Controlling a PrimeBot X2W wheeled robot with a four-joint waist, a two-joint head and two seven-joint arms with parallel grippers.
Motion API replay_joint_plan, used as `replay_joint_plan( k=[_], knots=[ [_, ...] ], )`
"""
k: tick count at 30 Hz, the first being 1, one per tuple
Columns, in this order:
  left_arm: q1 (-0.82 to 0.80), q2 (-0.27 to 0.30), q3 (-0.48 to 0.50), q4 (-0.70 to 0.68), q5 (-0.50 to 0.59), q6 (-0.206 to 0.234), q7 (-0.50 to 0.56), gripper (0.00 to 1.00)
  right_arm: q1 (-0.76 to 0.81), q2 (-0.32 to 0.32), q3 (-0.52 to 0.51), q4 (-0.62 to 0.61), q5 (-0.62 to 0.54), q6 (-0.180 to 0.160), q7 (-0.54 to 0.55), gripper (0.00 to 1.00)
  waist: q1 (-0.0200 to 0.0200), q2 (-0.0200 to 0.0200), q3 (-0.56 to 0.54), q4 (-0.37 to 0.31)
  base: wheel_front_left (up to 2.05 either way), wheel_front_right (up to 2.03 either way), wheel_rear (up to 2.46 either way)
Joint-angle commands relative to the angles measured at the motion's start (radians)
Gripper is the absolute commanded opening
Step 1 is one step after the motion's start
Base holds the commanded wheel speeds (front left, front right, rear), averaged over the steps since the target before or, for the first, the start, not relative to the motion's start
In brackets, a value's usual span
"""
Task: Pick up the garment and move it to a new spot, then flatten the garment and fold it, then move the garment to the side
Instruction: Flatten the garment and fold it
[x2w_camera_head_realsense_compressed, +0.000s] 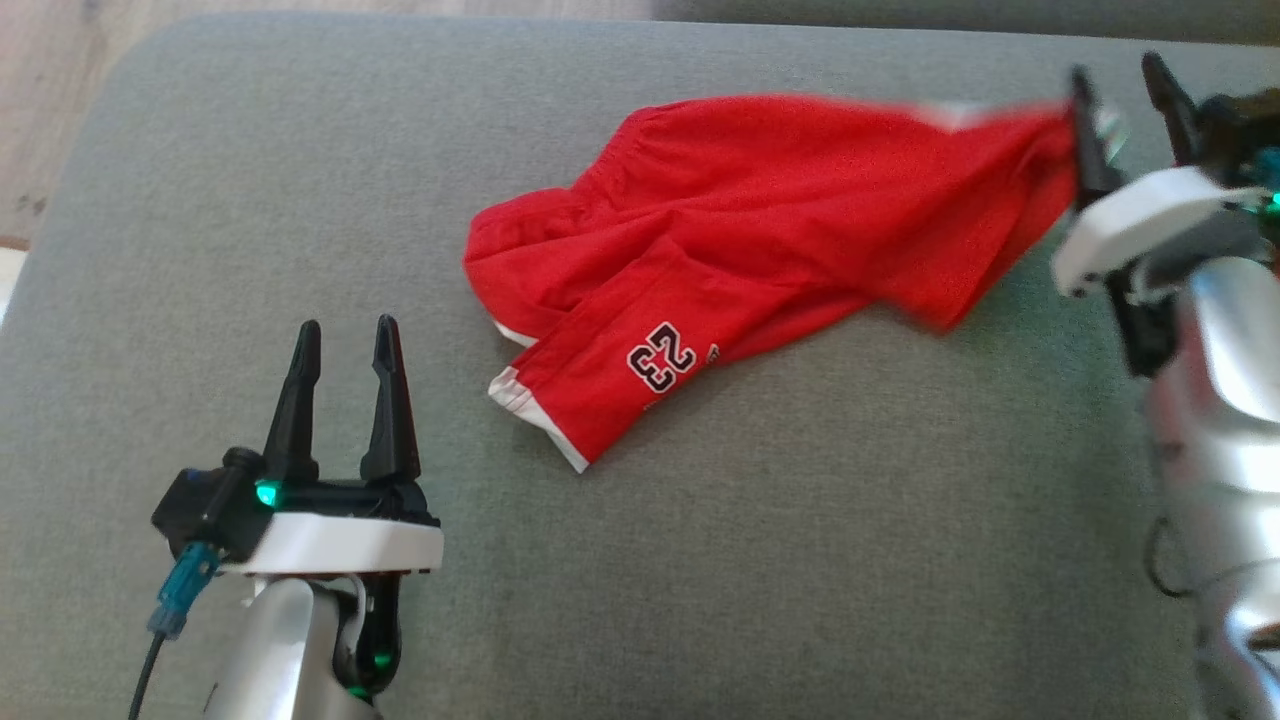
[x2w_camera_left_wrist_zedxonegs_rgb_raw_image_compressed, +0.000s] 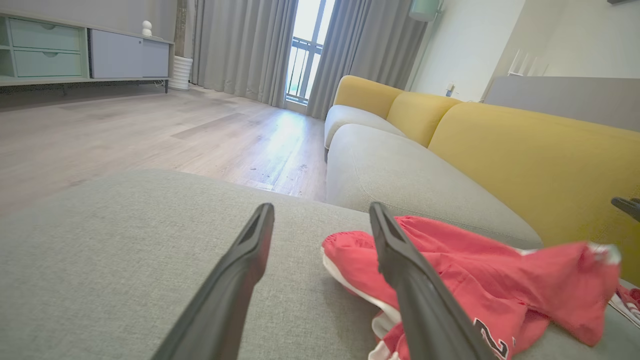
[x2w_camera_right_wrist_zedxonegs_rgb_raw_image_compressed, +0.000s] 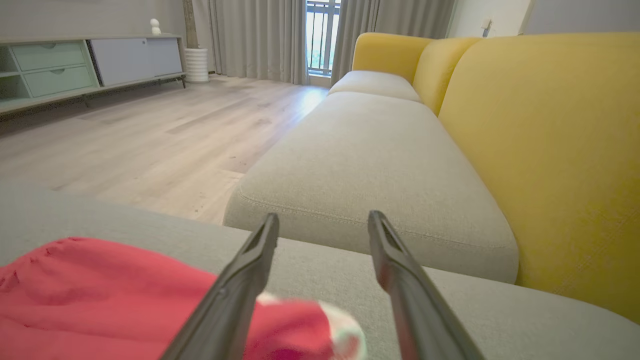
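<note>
The garment (x2w_camera_head_realsense_compressed: 760, 200) is a pair of red shorts with white hems and a "23" print, lying crumpled on the grey cushion (x2w_camera_head_realsense_compressed: 800, 560). Its right end is lifted and blurred against the inner finger of my right gripper (x2w_camera_head_realsense_compressed: 1115, 68), whose jaws stand apart. In the right wrist view the gripper (x2w_camera_right_wrist_zedxonegs_rgb_raw_image_compressed: 323, 215) is open, with the blurred red-and-white cloth end (x2w_camera_right_wrist_zedxonegs_rgb_raw_image_compressed: 320, 330) low between the fingers. My left gripper (x2w_camera_head_realsense_compressed: 347, 325) is open over bare cushion, left of the shorts' hem. In the left wrist view the gripper (x2w_camera_left_wrist_zedxonegs_rgb_raw_image_compressed: 321, 206) frames the garment (x2w_camera_left_wrist_zedxonegs_rgb_raw_image_compressed: 475, 270) behind its right finger.
A yellow sofa backrest (x2w_camera_right_wrist_zedxonegs_rgb_raw_image_compressed: 550, 150) rises to the right of the cushion, and more grey seat cushions (x2w_camera_right_wrist_zedxonegs_rgb_raw_image_compressed: 370, 165) lie ahead. Wooden floor (x2w_camera_left_wrist_zedxonegs_rgb_raw_image_compressed: 150, 130) lies past the cushion's far edge. A low cabinet (x2w_camera_left_wrist_zedxonegs_rgb_raw_image_compressed: 75, 55) stands by the wall.
</note>
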Motion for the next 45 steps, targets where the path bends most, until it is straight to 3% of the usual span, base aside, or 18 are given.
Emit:
replay_joint_plan(
  k=[1, 9, 17, 25, 37, 45],
  knots=[
    [-0.034, 0.015, 0.033, -0.025, 0.013, -0.004, -0.010, 1.00, -0.048, 0.056, 0.002, -0.034, -0.038, 0.007, -0.034, 1.00, -0.0001, 0.0000, -0.002, -0.016, 0.00, 0.00, 0.00],
    [-0.022, 0.017, 0.043, -0.026, 0.018, -0.005, -0.010, 1.00, 0.032, 0.170, 0.048, -0.194, -0.074, 0.007, -0.099, 1.00, -0.0001, 0.0000, -0.045, -0.058, 0.00, 0.00, 0.00],
    [0.006, 0.016, 0.051, -0.041, 0.025, -0.005, -0.010, 1.00, 0.259, 0.180, 0.152, -0.460, 0.025, 0.007, -0.106, 1.00, -0.0001, 0.0000, -0.081, -0.094, 0.00, 0.00, 0.00],
    [0.020, 0.016, 0.054, -0.060, 0.027, -0.005, -0.010, 1.00, 0.552, 0.180, 0.098, -0.685, 0.059, 0.007, -0.094, 1.00, -0.0001, 0.0000, -0.101, -0.123, 0.00, 0.00, 0.00],
    [0.029, 0.019, 0.020, -0.050, 0.029, -0.006, -0.006, 1.00, 0.636, 0.180, 0.045, -0.777, 0.059, 0.007, -0.068, 1.00, -0.0001, 0.0000, -0.093, -0.147, 0.00, 0.00, 0.00],
    [0.040, 0.030, -0.035, 0.060, 0.024, 0.002, 0.124, 1.00, 0.642, 0.180, 0.027, -0.785, 0.054, 0.007, -0.062, 1.00, -0.0001, 0.0000, -0.073, -0.143, 0.00, 0.00, 0.00]
  ],
)
